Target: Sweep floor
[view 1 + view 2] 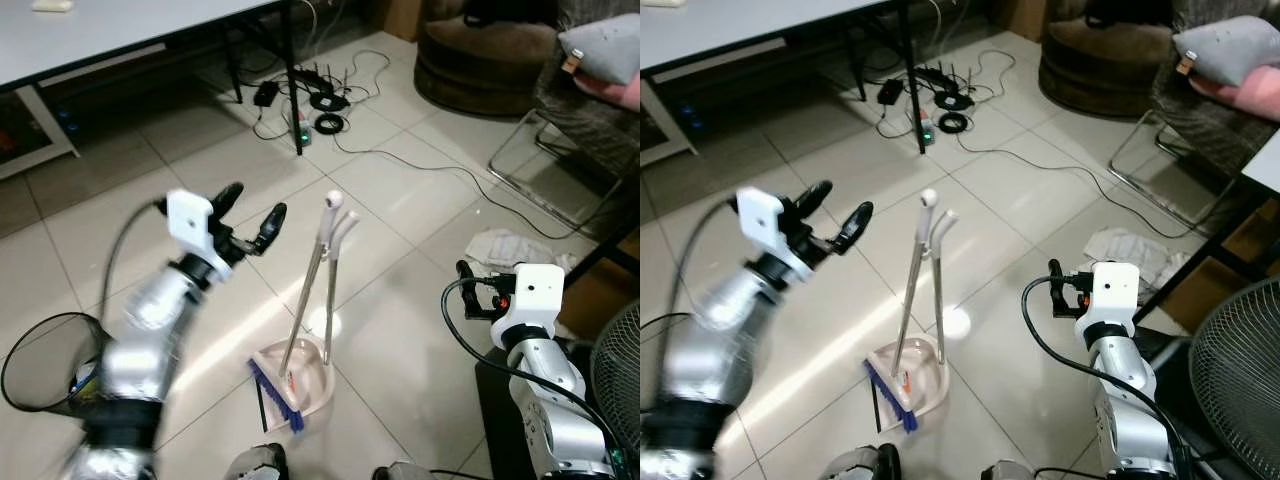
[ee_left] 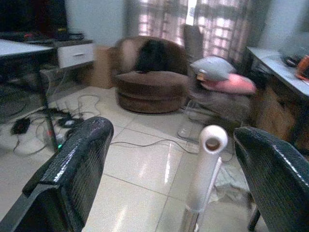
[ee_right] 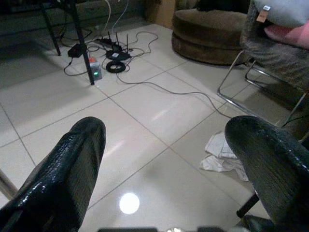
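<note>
A broom (image 1: 310, 290) and a long-handled dustpan (image 1: 300, 375) stand together upright on the tiled floor, their white handle tops (image 1: 334, 203) side by side; the blue bristles (image 1: 272, 392) rest at the pan's edge. My left gripper (image 1: 250, 215) is raised and open, just left of the handle tops and apart from them. In the left wrist view the white handle end (image 2: 212, 142) sits between the open fingers (image 2: 79, 164), a short way ahead. My right gripper (image 1: 475, 290) is open, low at the right, over bare tile.
A black bin with a wire rim (image 1: 45, 360) stands at the left. A table (image 1: 120, 30) with black legs and tangled cables (image 1: 320, 100) lies ahead. A crumpled cloth (image 1: 510, 248), a chair frame (image 1: 540, 160), a brown pouf (image 1: 480, 55) and a fan (image 1: 615, 380) are at the right.
</note>
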You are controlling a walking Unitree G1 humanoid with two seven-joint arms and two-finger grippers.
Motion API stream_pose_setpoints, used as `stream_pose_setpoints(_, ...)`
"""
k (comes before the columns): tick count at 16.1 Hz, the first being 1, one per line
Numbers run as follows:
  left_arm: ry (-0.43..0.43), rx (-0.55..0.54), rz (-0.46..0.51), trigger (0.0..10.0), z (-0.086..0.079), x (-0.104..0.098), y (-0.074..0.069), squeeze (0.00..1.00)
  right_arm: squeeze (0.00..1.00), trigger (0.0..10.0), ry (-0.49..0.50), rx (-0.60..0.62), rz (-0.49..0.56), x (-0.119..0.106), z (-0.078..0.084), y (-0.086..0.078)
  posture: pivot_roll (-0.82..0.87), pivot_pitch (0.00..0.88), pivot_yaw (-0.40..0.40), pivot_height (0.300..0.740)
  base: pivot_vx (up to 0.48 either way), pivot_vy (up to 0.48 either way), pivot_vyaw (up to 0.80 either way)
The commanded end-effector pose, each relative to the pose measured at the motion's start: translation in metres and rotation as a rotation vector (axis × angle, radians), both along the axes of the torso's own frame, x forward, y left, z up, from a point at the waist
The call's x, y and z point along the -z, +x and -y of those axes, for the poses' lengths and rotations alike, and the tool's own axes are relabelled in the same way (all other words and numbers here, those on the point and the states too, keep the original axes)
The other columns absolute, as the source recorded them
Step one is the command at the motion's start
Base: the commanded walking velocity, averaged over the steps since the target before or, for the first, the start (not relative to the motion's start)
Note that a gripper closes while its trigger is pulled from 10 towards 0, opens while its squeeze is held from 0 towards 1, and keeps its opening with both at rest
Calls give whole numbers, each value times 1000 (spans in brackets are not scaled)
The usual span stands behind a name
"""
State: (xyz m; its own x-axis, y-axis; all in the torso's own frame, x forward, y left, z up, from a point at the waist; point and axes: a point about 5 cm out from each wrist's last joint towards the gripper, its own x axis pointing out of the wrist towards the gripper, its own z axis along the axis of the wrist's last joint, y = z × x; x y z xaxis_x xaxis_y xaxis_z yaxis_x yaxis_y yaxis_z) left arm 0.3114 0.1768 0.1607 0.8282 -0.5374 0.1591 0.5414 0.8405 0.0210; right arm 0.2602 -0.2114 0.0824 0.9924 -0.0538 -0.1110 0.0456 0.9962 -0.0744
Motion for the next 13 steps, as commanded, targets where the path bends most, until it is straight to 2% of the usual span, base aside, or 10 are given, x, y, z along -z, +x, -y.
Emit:
stream_pose_setpoints(1,2,62,7,10000,-9,-12,2,1000,0,10000,20,-38,1,-2,-4,-2,-20,135,50,740,0,0,0)
stream_pose_setpoints(3,28,133,-8,10000,-22,-23,7,1000,0,10000,35,-74,-6,-1,-9,-1,-10,127,46,740,0,0,0)
stream_pose_setpoints(5,48,191,-31,10000,-24,-24,9,1000,0,10000,37,-86,-9,0,-11,0,-7,123,42,740,0,0,0)
stream_pose_setpoints(6,63,321,-93,10000,-23,-22,10,1000,0,10000,36,-103,-9,-1,-14,2,-11,115,35,740,0,0,0)
stream_pose_setpoints(8,109,420,-147,10000,-19,-15,13,1000,0,10000,32,-122,-5,-2,-15,4,-17,108,36,740,0,0,0)
stream_pose_setpoints(9,118,429,-151,10000,-18,-13,15,1000,0,10000,32,-127,-1,-3,-15,4,-20,105,38,740,0,0,0)
stream_pose_setpoints(13,141,505,-129,10000,5,-9,29,1000,0,10000,23,-132,22,-7,-16,8,-26,95,42,740,0,0,0)
